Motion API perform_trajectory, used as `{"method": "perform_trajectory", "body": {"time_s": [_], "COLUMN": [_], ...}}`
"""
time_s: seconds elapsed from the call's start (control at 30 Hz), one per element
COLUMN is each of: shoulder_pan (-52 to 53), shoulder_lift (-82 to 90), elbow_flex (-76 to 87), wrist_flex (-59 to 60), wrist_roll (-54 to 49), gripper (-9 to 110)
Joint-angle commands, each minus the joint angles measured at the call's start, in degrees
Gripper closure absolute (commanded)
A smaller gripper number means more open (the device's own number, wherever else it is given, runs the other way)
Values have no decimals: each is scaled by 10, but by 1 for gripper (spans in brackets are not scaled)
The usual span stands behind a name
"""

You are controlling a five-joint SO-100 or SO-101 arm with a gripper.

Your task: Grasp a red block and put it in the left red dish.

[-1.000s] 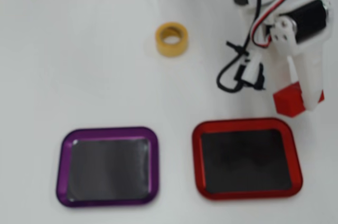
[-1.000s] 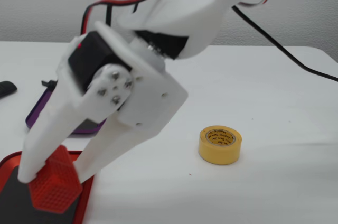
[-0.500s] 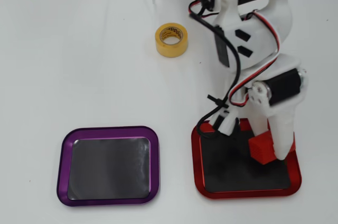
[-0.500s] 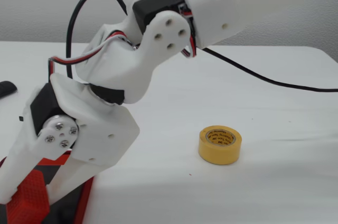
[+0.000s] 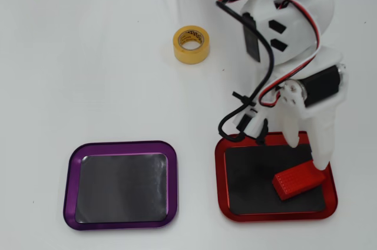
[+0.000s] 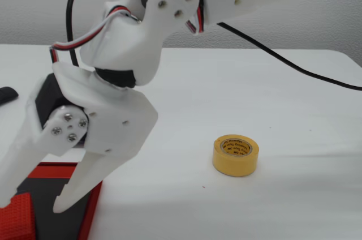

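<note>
A hobby or lab robot bench. A bare white table (image 5: pixel 88 55) against a plain pale wall (image 6: pixel 45 8) holds a white printed arm (image 5: pixel 294 26) with exposed servo wiring (image 5: pixel 259 94).

White table (image 5: pixel 88 55) fills overhead view, plain & matte, even bright light w/ soft shadows only. In fixed view tabletop (image 6: pixel 294 110) runs back to pale grey-white wall (image 6: pixel 317 19) at 12 o'clock; table's far edge ends toward 3 o'clock.
</note>
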Motion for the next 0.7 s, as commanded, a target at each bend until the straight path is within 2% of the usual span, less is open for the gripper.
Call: {"method": "perform_trajectory", "body": {"time_s": [0.0,0.13,0.4,0.5,0.67], "shoulder_pan": [2,-4,-4,12,33], "shoulder_lift": [11,11,11,40,153], "elbow_flex": [-70,-174,-436,-458,-340], "wrist_flex": [59,170,486,497,495], "wrist_roll": [4,4,4,6,6], "gripper": [84,82,68,68,68]}}
